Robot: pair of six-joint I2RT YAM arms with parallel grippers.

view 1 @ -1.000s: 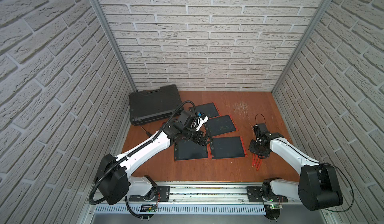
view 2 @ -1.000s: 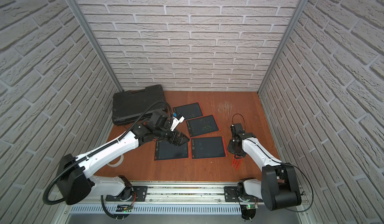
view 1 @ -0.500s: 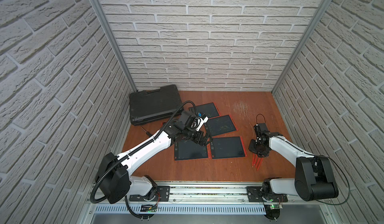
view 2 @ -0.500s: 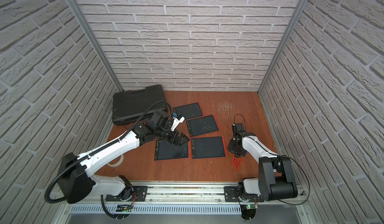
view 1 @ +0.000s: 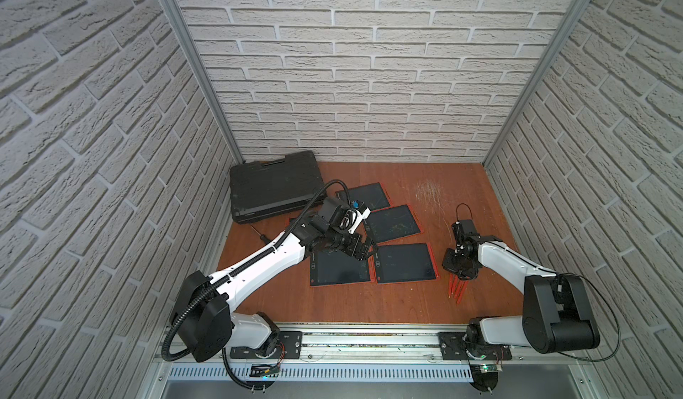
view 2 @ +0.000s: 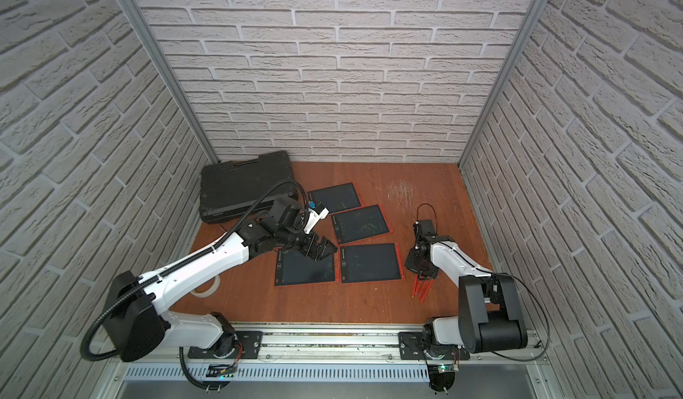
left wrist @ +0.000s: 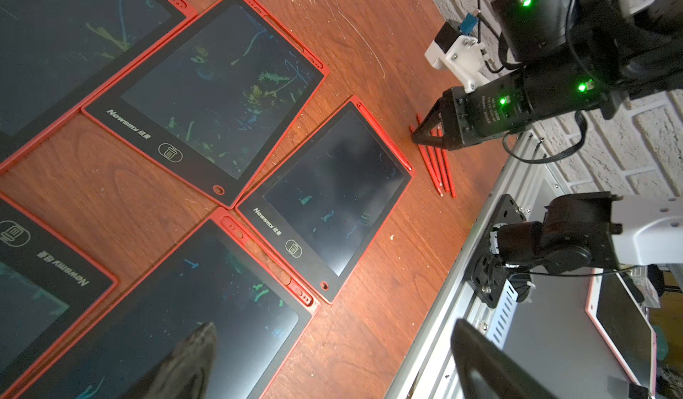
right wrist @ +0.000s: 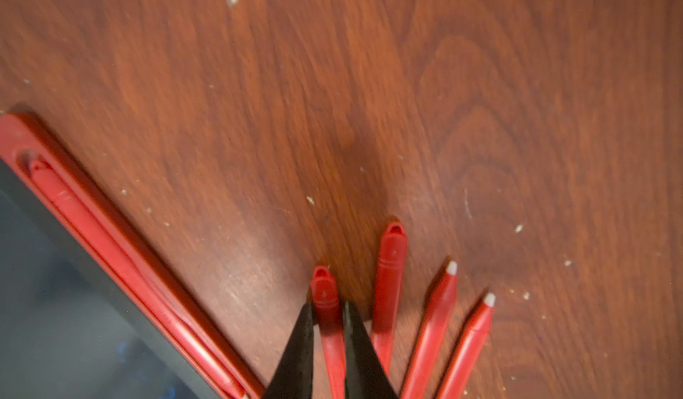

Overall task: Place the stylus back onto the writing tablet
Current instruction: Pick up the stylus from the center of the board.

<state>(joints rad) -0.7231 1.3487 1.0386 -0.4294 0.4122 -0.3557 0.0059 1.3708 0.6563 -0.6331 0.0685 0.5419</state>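
Right wrist view shows the right gripper (right wrist: 328,314) pinching one red stylus (right wrist: 324,290), which lies on the table (right wrist: 480,83) beside three other styluses (right wrist: 388,286) and near a writing tablet (right wrist: 44,286) whose slot is already filled. Grasping looks like the step in hand; the next move calls for a lift and a carry to a tablet with an empty slot. The left gripper (view 1: 364,253) hangs spread wide.
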